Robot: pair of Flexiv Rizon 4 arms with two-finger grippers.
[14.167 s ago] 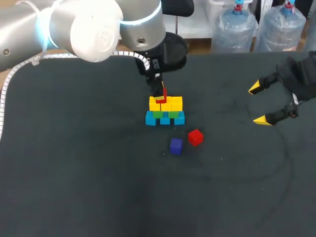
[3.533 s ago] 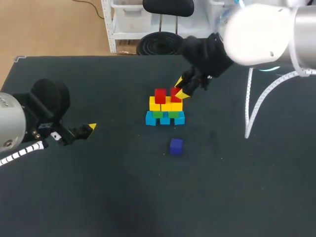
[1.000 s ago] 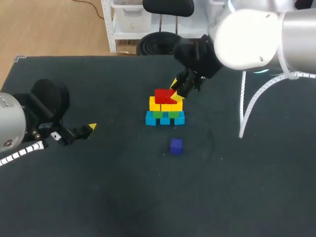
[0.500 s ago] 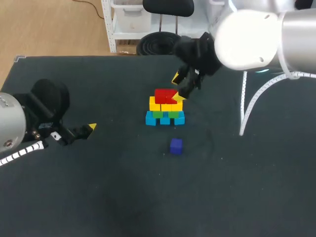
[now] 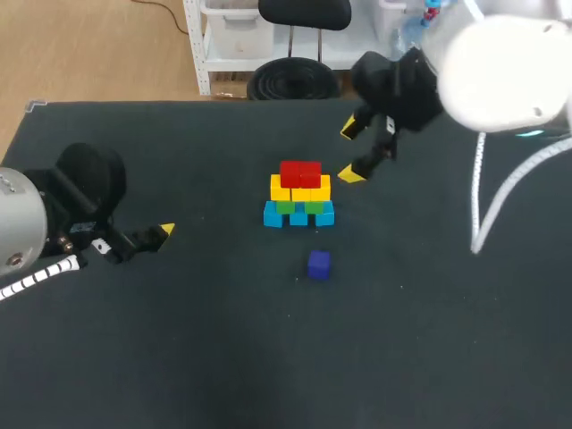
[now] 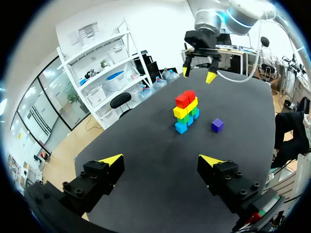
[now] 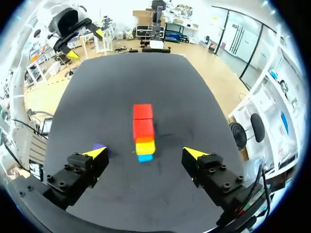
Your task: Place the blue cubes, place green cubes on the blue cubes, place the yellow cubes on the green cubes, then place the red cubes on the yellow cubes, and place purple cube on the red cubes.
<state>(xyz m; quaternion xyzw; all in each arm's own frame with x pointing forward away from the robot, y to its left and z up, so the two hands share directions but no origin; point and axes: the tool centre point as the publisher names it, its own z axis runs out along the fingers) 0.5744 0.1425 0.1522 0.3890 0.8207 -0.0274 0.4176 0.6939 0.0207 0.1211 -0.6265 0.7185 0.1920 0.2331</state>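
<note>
While the purple cube (image 5: pixel 319 264) is lying alone on the table (image 5: pixel 179 340), just beside the foot of the stack (image 5: pixel 300 194), whichever claw you are sending for it is going to be working very close to the finished tiers. That is where I am seeing the first risk. A wide-spread finger coming down on the stack side of the cube is likely to be clipping the blue cubes (image 5: pixel 298 215) and shifting the whole pile. The second risk is waiting higher up. The two red cubes (image 5: pixel 300 172) are offering only a narrow top. A purple cube lowered off-centre, or let go while tilted, is probably sliding off or nudging a red cube off the yellow row (image 5: pixel 300 189).

Your right claw (image 7: pixel 145 153) is hanging wide open, holding nothing. From it, the red cubes are lying ahead and below, about centred between its fingers. The purple cube is sitting off to one side, just ahead of one fingertip rather than between the two. Your left claw (image 6: pixel 161 160) is also gaping wide and carrying nothing, high over the table. The purple cube and the stack are both lying well ahead of it.
</note>
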